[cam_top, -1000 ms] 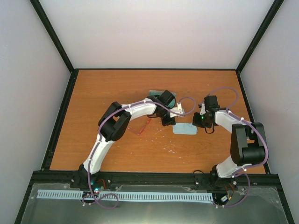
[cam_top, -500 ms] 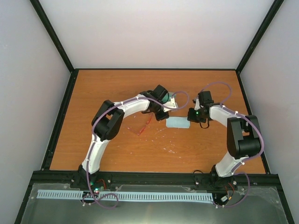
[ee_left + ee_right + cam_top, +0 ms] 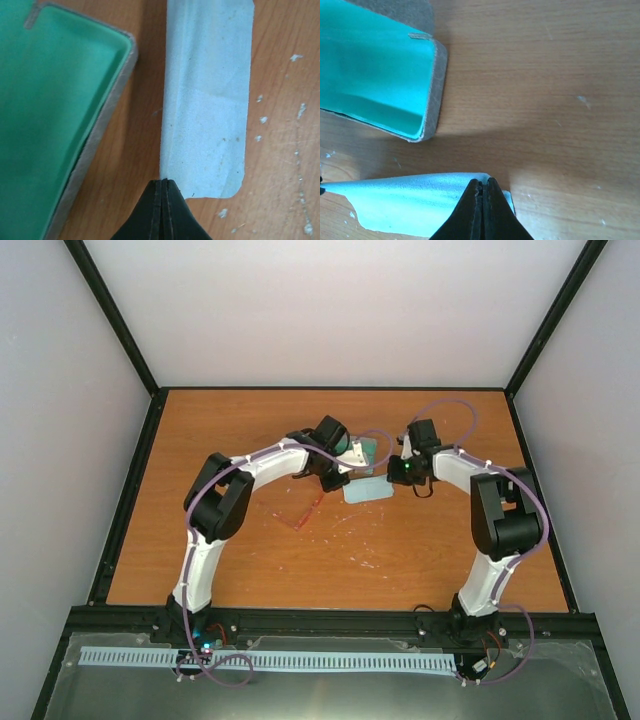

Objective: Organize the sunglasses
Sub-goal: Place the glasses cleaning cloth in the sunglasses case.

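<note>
— Both arms have swung toward the far side since a second ago, and the light blue cloth [image 3: 367,490] has travelled with them, ending just beside the grey case [image 3: 362,452].

— And the sunglasses [image 3: 308,512]?

— They can't be made out in any of the views.

— What's in the case?

— It lies open with the green lining up, and lining is all that the wrist views show of its inside. The cloth is outside it, with a strip of bare wood between them.

— Jaws?

— On the left gripper [image 3: 162,186] they are pressed together on the cloth's near edge. On the right gripper [image 3: 482,186] they are clamped on the opposite edge, which rises to them off the wood.
</note>
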Controlling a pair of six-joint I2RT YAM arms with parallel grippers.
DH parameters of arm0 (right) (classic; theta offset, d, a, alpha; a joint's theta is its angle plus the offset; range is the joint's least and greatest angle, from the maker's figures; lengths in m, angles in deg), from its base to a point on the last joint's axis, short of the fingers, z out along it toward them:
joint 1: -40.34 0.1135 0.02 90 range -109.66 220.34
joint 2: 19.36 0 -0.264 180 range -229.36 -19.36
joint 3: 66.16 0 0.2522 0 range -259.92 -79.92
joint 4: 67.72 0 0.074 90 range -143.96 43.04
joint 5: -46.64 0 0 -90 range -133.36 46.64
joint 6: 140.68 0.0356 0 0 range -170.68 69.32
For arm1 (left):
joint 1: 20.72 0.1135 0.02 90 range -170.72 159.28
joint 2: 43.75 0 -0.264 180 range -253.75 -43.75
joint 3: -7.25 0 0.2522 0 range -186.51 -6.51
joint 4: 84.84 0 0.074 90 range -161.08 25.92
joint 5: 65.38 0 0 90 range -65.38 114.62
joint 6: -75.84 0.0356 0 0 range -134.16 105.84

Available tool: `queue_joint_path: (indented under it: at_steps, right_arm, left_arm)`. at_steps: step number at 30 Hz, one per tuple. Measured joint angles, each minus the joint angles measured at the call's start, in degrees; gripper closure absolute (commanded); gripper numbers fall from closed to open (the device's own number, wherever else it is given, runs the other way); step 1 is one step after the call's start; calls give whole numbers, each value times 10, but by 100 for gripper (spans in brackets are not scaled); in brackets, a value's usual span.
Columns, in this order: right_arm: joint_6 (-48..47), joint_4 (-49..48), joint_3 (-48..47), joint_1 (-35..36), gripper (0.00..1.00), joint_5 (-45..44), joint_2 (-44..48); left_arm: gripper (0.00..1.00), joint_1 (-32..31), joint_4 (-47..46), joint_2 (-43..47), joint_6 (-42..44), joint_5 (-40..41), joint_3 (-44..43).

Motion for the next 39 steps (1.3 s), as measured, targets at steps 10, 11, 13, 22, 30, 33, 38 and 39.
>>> queue_joint_path:
  at_steps: [10, 11, 13, 22, 30, 33, 38, 39]
  right_arm:
    - [8, -2, -57, 22, 97, 3, -48]
    - [9, -2, -62, 25, 97, 3, -51]
    - [10, 0, -76, 31, 97, 3, -58]
    - [15, 7, -155, 52, 97, 4, -108]
    - [17, 24, -189, 59, 97, -3, -130]
    - [17, 25, -192, 59, 97, -9, -130]
    - [21, 24, -194, 59, 97, -17, -130]
    - [21, 23, -195, 59, 97, -18, -130]
  left_arm:
    - [99, 35, -13, 11, 13, 10, 3]
    - [99, 38, -14, 12, 15, 10, 3]
    - [99, 46, -14, 13, 19, 10, 3]
    - [99, 92, -24, 15, 38, 7, 1]
    - [100, 106, -29, 15, 46, -5, -17]
    - [100, 106, -30, 15, 47, -10, -26]
    - [99, 107, -31, 14, 52, -14, -32]
    - [100, 108, -31, 12, 52, -15, -32]
